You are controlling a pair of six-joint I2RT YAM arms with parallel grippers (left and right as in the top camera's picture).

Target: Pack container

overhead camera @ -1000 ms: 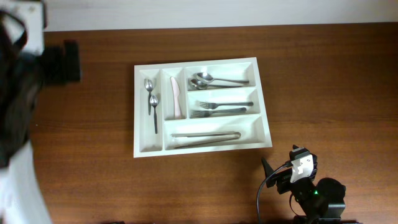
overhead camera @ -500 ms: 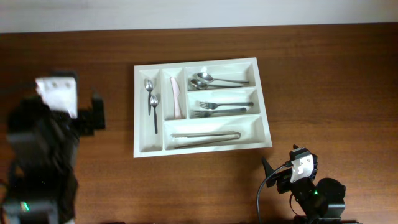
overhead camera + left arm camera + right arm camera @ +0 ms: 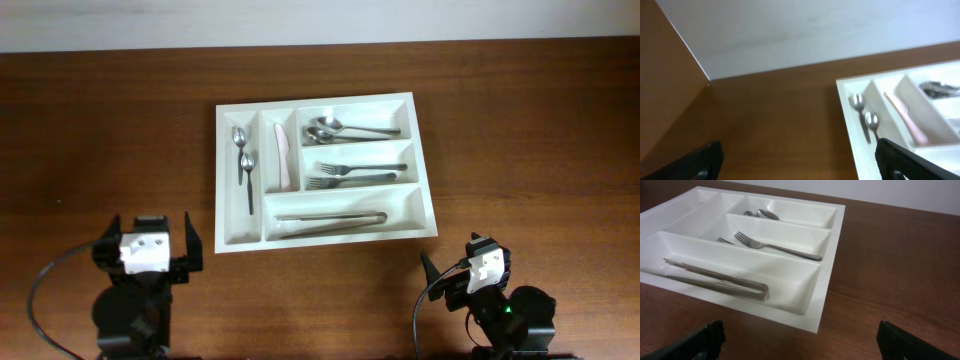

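Between the two black fingers of the left gripper (image 3: 800, 159) there is only bare wood; they are spread wide and hold nothing. The right gripper (image 3: 800, 342) is the same, spread wide with nothing in it. The right arm is still and tucked in at the near edge of the table (image 3: 520, 120), and the left, higher up, is still coming down, one by each near corner of the container (image 3: 236, 228), close to it but not touching it. The container lies flat in the middle of the table, nearer the far side. Two small spoons (image 3: 241, 152) lie in its far-left narrow slot and a pale knife (image 3: 284, 155) in the slot beside them. The big spoons (image 3: 332, 128) fill the top long slot, the forks (image 3: 345, 174) the middle one, and the tongs (image 3: 330, 218) the bottom one. Every slot has something in it, and I can see no loose piece out on the wood. So I think the packing is done, or very nearly, and only the right arm looks like it is resting.
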